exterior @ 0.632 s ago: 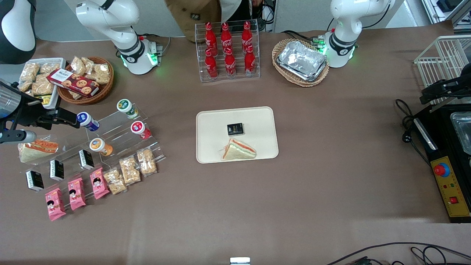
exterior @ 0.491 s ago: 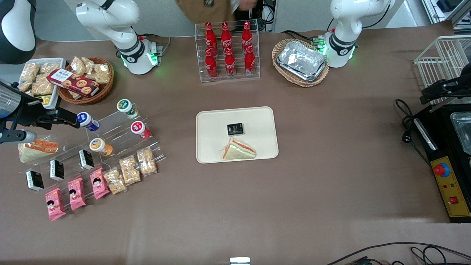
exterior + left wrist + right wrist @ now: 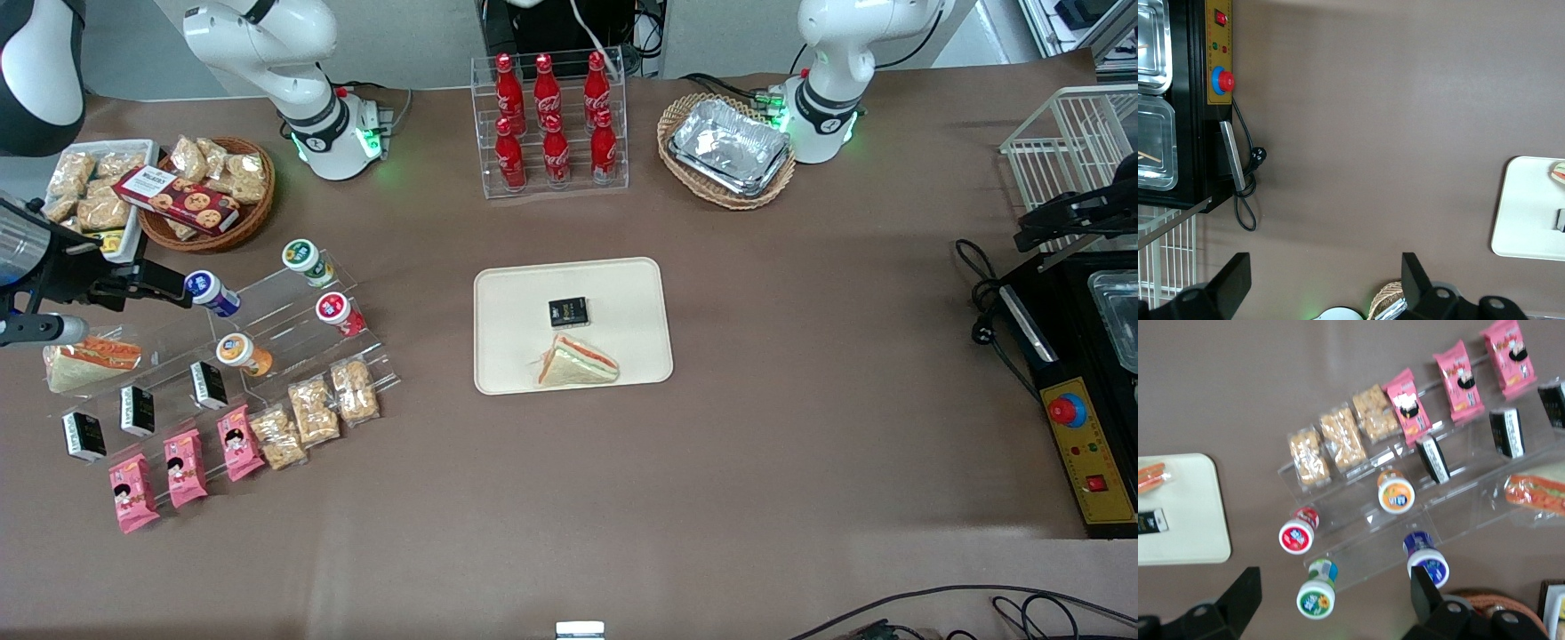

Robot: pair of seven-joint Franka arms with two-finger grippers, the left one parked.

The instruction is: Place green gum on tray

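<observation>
The green gum (image 3: 305,259) lies on the top step of a clear acrylic stand (image 3: 293,329), white lid toward the front camera. In the right wrist view the green gum (image 3: 1317,592) shows between my fingers, well below them. My right gripper (image 3: 142,284) hangs open and empty above the stand at the working arm's end of the table; in the right wrist view the gripper (image 3: 1333,583) holds nothing. The cream tray (image 3: 622,293) lies at the table's middle with a sandwich (image 3: 576,363) and a small black box (image 3: 567,311) on it. The tray also shows in the right wrist view (image 3: 1185,513).
A blue bottle (image 3: 212,293), a red bottle (image 3: 338,312) and an orange bottle (image 3: 242,353) share the stand with snack bags and black boxes. A wicker basket of snacks (image 3: 209,191), a cola rack (image 3: 551,124) and foil trays (image 3: 729,147) stand farther back.
My gripper has hardly shifted. A person at the table's back edge has moved but is still partly in view.
</observation>
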